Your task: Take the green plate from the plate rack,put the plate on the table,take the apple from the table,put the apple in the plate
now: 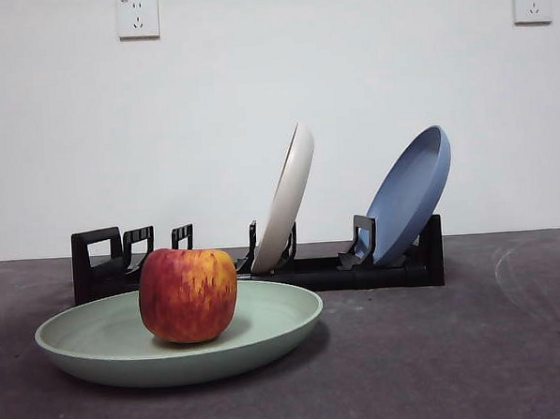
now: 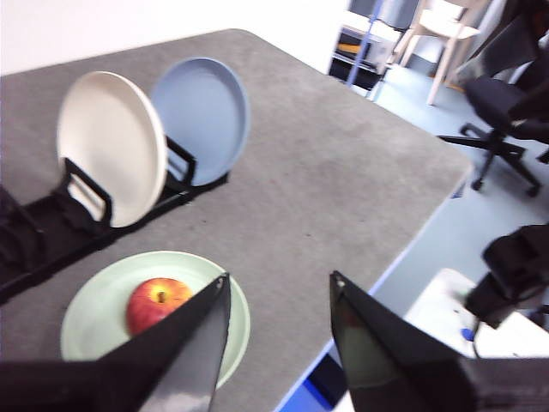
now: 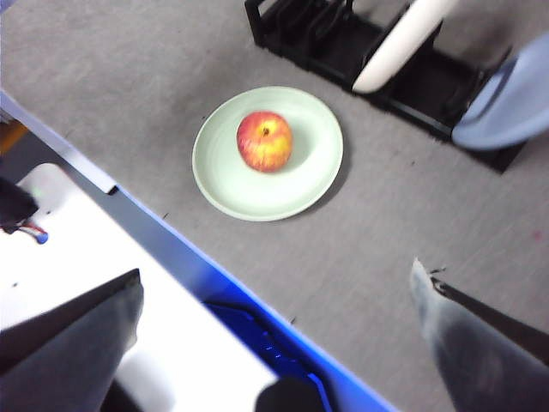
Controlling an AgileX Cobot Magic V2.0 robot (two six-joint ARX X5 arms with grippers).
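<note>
The green plate [image 1: 268, 332] lies flat on the table [image 1: 456, 350] in front of the plate rack [image 1: 311, 269]. The apple [image 1: 188, 294] sits upright in the plate. It also shows in the left wrist view [image 2: 159, 302] and the right wrist view [image 3: 264, 141], on the plate [image 2: 94, 313] [image 3: 300, 163]. My left gripper [image 2: 279, 296] is open and empty, high above the table near its edge. My right gripper [image 3: 279, 287] is open and empty, high above the table's front edge. Neither gripper shows in the front view.
A cream-white plate [image 1: 287, 198] and a blue plate [image 1: 411, 193] lean in the rack's slots. The rack's left slots [image 1: 113, 251] hold nothing. Office chairs [image 2: 506, 103] stand on the floor beyond the table's edge.
</note>
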